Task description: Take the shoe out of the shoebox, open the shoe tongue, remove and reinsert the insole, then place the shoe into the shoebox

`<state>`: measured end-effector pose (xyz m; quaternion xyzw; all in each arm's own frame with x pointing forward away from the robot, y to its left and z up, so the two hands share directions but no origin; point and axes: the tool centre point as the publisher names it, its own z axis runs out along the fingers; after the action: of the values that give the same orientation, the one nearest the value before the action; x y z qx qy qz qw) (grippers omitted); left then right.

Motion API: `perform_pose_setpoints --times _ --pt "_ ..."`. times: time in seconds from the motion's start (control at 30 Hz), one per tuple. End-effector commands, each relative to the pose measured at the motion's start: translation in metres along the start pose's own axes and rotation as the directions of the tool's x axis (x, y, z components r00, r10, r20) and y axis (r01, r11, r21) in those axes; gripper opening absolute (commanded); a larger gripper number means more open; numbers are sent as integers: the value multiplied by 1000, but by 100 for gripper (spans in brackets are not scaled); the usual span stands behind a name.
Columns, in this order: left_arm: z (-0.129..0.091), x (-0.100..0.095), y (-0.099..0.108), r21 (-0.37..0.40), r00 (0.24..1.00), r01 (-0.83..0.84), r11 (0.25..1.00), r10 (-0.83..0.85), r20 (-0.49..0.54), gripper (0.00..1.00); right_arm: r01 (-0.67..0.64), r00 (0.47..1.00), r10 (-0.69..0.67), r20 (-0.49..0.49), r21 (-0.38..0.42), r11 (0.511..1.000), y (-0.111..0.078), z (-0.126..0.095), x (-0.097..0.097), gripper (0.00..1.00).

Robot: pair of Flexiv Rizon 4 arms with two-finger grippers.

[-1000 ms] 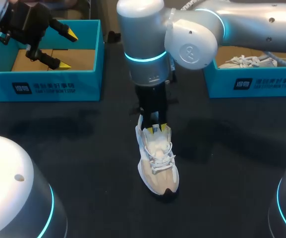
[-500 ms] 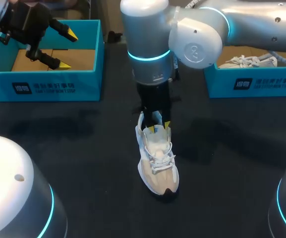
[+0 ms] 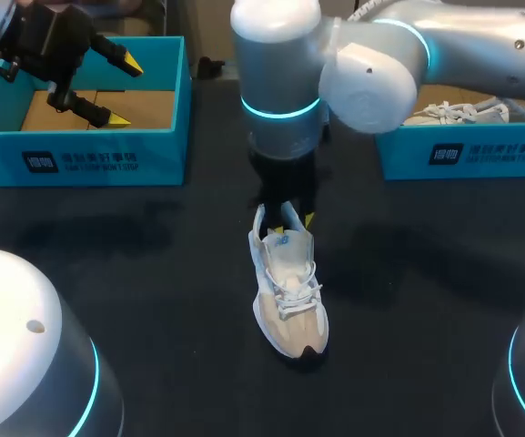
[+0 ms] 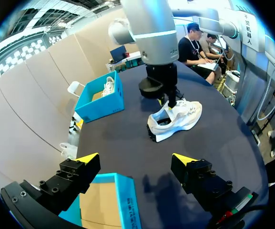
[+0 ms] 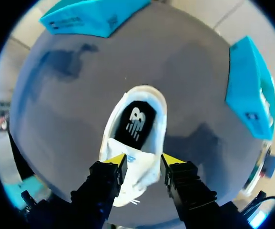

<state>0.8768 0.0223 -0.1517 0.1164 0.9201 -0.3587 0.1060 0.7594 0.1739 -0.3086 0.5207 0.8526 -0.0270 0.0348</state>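
Head view: the white shoe stands on the dark table, outside both boxes, toe pointing towards the robot. The right gripper hangs just over its heel end, yellow tips spread. The left gripper hovers over the empty blue shoebox at the table's far left, its fingers wide apart. A second shoebox at the far right holds another shoe.

Left wrist view: the left gripper is spread, nothing between its tips, with the near shoebox under it. Ahead, the right gripper points down into the shoe.

Right wrist view: the right gripper is parted, and the white tongue lies in the gap between its fingers. Beyond the tongue, the dark insole sits inside the shoe.
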Motion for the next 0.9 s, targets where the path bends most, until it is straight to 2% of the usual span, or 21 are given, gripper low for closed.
perform_pose_setpoints --times 0.03,0.13,0.2,0.3,0.37,0.4,0.53,0.77,0.9 --pt "0 0 0 -3 1000 0 1000 0 -1 100 147 988 -145 47 -51 988 -2 -21 -9 48" --pt "0 0 0 -3 1000 0 1000 0 -1 100 274 959 -268 92 -56 960 6 -28 -15 50" --pt "0 0 0 -3 1000 0 1000 0 -1 100 350 932 -342 116 -51 935 12 -32 -18 62" --pt "0 0 0 -3 1000 0 1000 0 -1 100 458 883 -447 146 -50 888 20 -36 -23 73" --pt "0 0 0 -3 1000 0 1000 0 -1 100 528 842 -514 163 -56 847 26 -40 -24 85" --pt "0 0 0 -3 1000 0 1000 0 -1 100 557 822 -543 171 -50 829 29 -41 -24 98" --pt "0 0 0 -3 1000 0 1000 0 -1 100 642 756 -623 202 -39 766 41 -43 -26 100" --pt "0 0 0 -3 1000 0 1000 0 -1 100 764 626 -741 241 -1 645 60 -30 -22 100" --pt "0 0 0 -3 1000 0 1000 0 -1 100 800 586 -776 235 -15 600 71 -19 -20 100"
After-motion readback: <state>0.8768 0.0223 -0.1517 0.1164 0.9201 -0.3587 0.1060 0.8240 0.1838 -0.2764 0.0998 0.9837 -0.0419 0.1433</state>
